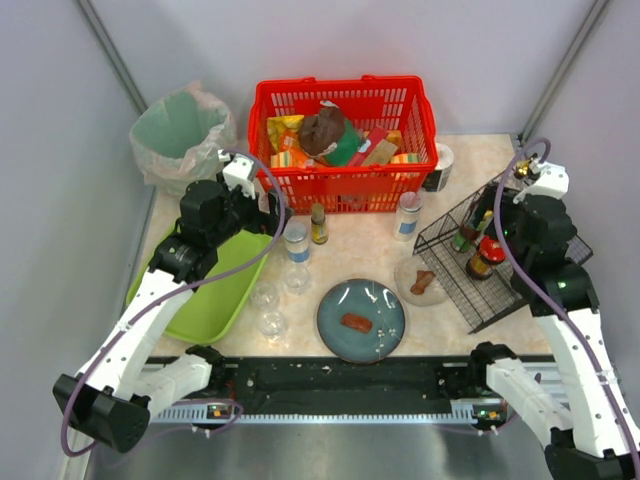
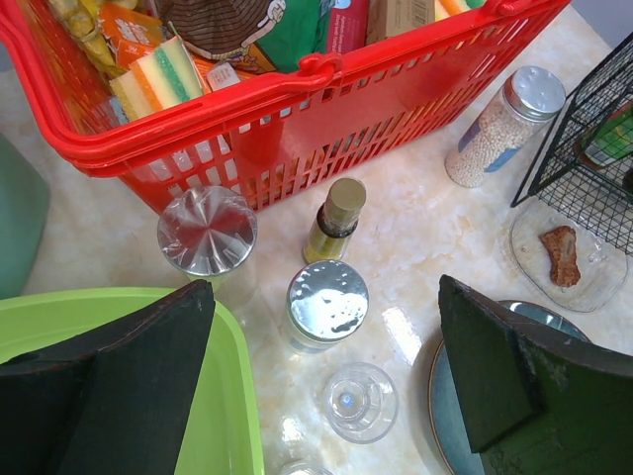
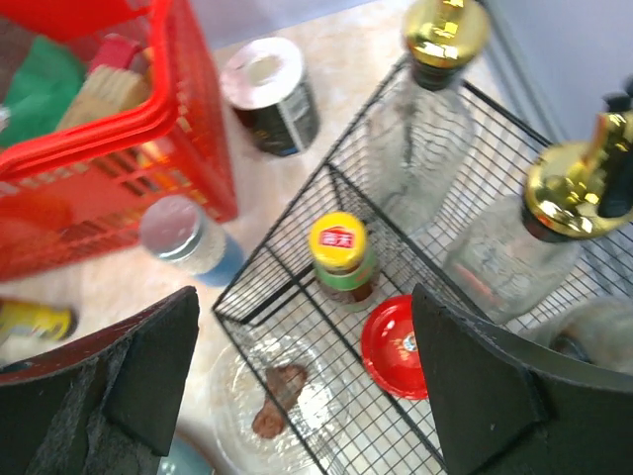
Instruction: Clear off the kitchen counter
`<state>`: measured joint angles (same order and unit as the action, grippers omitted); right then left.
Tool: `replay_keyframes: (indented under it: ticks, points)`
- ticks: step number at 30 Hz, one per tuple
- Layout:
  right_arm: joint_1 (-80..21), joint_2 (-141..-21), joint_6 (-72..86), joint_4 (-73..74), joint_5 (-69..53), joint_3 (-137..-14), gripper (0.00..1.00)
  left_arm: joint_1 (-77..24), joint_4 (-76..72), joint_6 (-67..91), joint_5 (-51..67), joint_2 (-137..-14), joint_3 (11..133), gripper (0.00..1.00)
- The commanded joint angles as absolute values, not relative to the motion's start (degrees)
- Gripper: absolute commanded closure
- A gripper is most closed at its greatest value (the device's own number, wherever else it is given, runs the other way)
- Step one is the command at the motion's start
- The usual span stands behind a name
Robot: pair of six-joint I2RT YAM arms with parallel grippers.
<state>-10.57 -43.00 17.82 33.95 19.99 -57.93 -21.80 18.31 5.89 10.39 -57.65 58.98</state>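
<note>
Pale marbled worktop (image 1: 365,255) fills the space between grey walls, and it is crowded. At the back stands a red basket (image 1: 345,82) packed with packets and sponges, with a lined bin (image 1: 180,125) to its left and a tin (image 1: 440,166) to its right. Just in front of the basket are a silver-lidded jar (image 1: 296,240), a small gold-capped bottle (image 1: 319,224) and a jar of white grains (image 1: 408,215). A green tray (image 1: 210,300) lies at the left edge, with two clear glasses (image 1: 264,296) just beside it. Near the front sits a blue plate (image 1: 335,325) carrying a brown morsel (image 1: 357,322), perhaps a bit of food. A clear dish (image 1: 405,285) next to it holds another brown piece. A black wire rack (image 1: 480,300) on the right holds a yellow-lidded jar (image 3: 338,252), a red-lidded one (image 3: 396,346) and two clear gold-topped bottles (image 3: 420,109). The left end effector (image 2: 326,297) hovers over the jars in front of the basket, jaws spread wide and holding nothing. The right end effector (image 3: 305,295) hangs above the rack, likewise wide and empty.
</note>
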Motion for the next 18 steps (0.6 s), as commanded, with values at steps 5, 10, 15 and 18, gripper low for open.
replay_keyframes:
  ticks: [5, 10, 15, 18]
  points:
    - [-9.93, -44.47, 10.2, 38.59, -8.14, -68.64, 0.15, -21.97, 17.23, 6.24, 10.81, -56.95, 61.44, 0.02]
    - [-10.28, -49.56, 11.42, 37.54, -17.39, -69.18, 0.21, -21.89, 17.05, 6.15, 10.55, -56.51, 61.26, 0.02]
    - [-18.69, -51.67, 12.92, 30.42, -16.98, -65.04, 0.21, -21.97, 17.05, 6.15, 10.37, -56.51, 61.26, 0.02]
    - [-25.9, -54.66, 12.92, 26.99, -11.71, -64.07, 0.21, -21.97, 17.05, 6.15, 10.28, -56.51, 61.26, 0.02]
